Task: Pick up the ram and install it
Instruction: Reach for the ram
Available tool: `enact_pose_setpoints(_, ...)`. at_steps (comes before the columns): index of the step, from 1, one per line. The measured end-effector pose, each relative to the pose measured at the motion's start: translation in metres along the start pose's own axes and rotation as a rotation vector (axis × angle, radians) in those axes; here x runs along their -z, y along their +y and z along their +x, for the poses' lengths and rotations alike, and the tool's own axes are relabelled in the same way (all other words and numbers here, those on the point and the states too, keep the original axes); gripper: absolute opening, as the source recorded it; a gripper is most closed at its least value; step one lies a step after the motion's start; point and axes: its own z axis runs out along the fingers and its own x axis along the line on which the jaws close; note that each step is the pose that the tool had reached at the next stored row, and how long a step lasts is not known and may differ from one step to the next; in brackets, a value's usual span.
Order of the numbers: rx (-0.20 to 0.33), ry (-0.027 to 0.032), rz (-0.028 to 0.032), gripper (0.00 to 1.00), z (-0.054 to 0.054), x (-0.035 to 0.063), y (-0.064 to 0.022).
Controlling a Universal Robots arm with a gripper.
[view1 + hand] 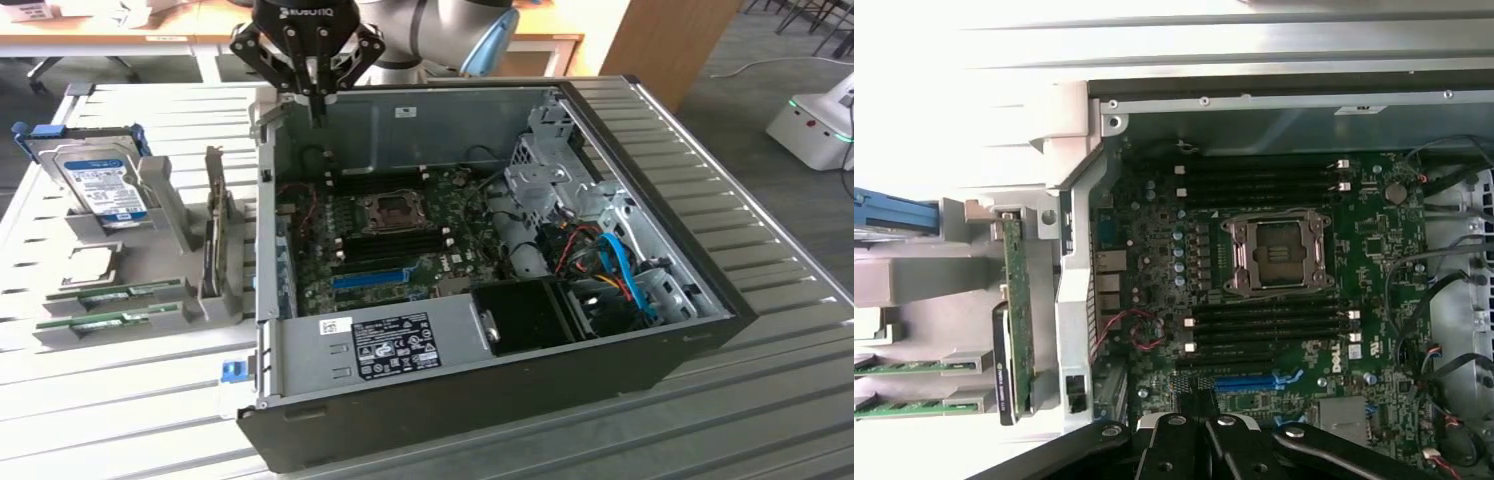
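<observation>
Hovering above the open case (441,410) with pincer (318,98) shut tight on nothing. Well away from the pincer, beyond the case wall, slotted in a gray holder (80,338) on the worktop (120,420): the ram (130,293). Probably light, stiff, fragile; best taken across the flat faces mid-length.

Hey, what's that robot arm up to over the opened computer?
A robot arm is working over an open computer case. Its end effector is shut, holds nothing and hangs above the case. The first ram stick and the second ram stick lie in a grey holder outside the case, on the exterior view's left. The black memory slots look empty.
</observation>
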Motion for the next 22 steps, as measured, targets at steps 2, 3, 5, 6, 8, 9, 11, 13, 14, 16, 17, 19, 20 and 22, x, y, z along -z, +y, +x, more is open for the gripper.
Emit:
enact_pose_setpoints(2, 0.000, 0.0000, 0.0001, 0.11, 0.002, 0.0001, -0.0001)
enact_pose_setpoints(3, 0.000, 0.0000, 0.0000, 0.11, 0.003, 0.0001, -0.0003)
enact_pose_setpoints(5, 0.000, 0.0000, 0.0000, 0.11, 0.006, 0.0001, -0.0004)
enact_pose_setpoints(6, 0.000, 0.0000, 0.0000, 0.11, 0.007, 0.0002, -0.0005)
enact_pose_setpoints(8, 0.000, 0.0000, 0.0000, 0.11, 0.009, 0.0002, -0.0007)
enact_pose_setpoints(9, 0.000, 0.0000, 0.0001, 0.11, 0.010, 0.0003, -0.0007)
enact_pose_setpoints(11, 0.000, 0.0000, 0.0000, 0.11, 0.013, 0.0003, -0.0009)
enact_pose_setpoints(13, 0.000, 0.0000, 0.0000, 0.11, 0.015, 0.0003, -0.0011)
enact_pose_setpoints(14, 0.000, -0.0001, -0.0001, 0.11, 0.016, 0.0003, -0.0011)
enact_pose_setpoints(16, 0.000, 0.0000, 0.0000, 0.11, 0.018, 0.0004, -0.0013)
enact_pose_setpoints(17, 0.000, 0.0001, 0.0000, 0.11, 0.020, 0.0004, -0.0014)
enact_pose_setpoints(19, 0.000, 0.0000, 0.0000, 0.11, 0.022, 0.0004, -0.0016)
enact_pose_setpoints(20, 0.000, 0.0000, -0.0001, 0.11, 0.023, 0.0004, -0.0017)
enact_pose_setpoints(22, 0.000, 0.0000, 0.0000, 0.11, 0.026, 0.0005, -0.0018)
